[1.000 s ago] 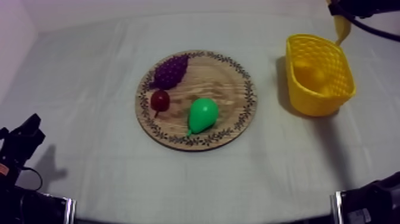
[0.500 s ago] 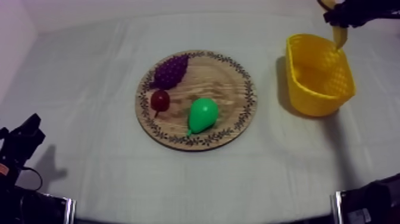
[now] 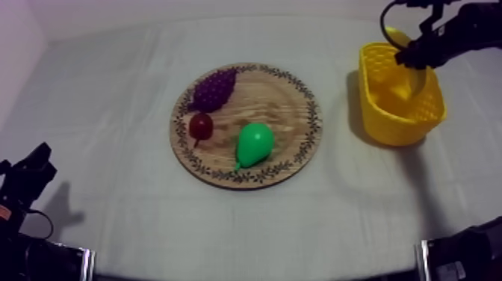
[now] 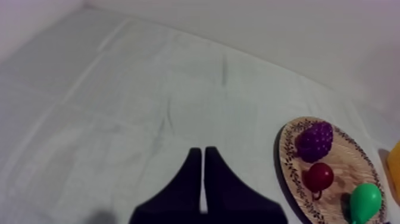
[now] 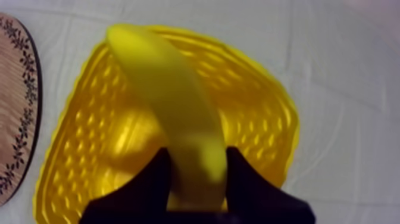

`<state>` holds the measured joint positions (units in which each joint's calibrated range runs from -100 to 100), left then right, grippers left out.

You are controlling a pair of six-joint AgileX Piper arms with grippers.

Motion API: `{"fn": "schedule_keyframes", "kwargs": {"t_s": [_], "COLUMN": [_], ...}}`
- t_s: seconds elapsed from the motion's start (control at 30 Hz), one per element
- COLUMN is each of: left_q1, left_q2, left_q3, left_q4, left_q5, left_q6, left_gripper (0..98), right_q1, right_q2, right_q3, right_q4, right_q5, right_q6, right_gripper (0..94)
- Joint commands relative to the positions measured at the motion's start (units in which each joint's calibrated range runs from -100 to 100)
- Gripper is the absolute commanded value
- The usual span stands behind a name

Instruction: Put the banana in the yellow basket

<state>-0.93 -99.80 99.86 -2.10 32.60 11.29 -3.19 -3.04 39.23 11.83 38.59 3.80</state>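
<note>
Cloth [image 3: 112,90], soft and grey-white with long fold lines, lies under everything. Low at 8 o'clock on it sits the left gripper [image 4: 202,156], its two black fingers pressed together into a thin wedge with nothing between them. Next comes the round wooden board [image 3: 291,112], flat and grainy, with a ring of little leaves around its rim. At 11 o'clock on it lies the bumpy purple bunch of grapes [image 3: 213,90]. At 9 o'clock sits the small red fruit [image 3: 200,125], round and shiny. Toward 6 o'clock lies the smooth green pear [image 3: 255,143], fat at one end and thin at the other. At 3 o'clock from the board, well apart, stands the yellow basket [image 3: 388,127], its walls full of little holes. The right gripper [image 5: 199,159] hangs over it, black fingers pinching the banana [image 5: 172,113] from both sides. That banana is long, curved and smooth, and it points down into the open basket; whether it touches the bottom, I cannot tell
</note>
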Motion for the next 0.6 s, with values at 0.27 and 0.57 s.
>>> {"fn": "schedule_keyframes", "kwargs": {"t_s": [0.27, 0.57], "left_q1": [0.0, 0.0], "left_q2": [0.0, 0.0], "left_q3": [0.0, 0.0], "left_q4": [0.02, 0.02], "left_q5": [0.0, 0.0], "left_q6": [0.0, 0.0], "left_gripper": [0.1, 0.1], "right_q1": [-0.5, -0.9], "right_q2": [1.0, 1.5], "right_q3": [3.8, 6.4], "right_q4": [2.6, 5.2], "right_q5": [-1.8, -2.9], "right_q6": [-2.7, -5.2], "right_gripper": [19.3, 19.4]}}
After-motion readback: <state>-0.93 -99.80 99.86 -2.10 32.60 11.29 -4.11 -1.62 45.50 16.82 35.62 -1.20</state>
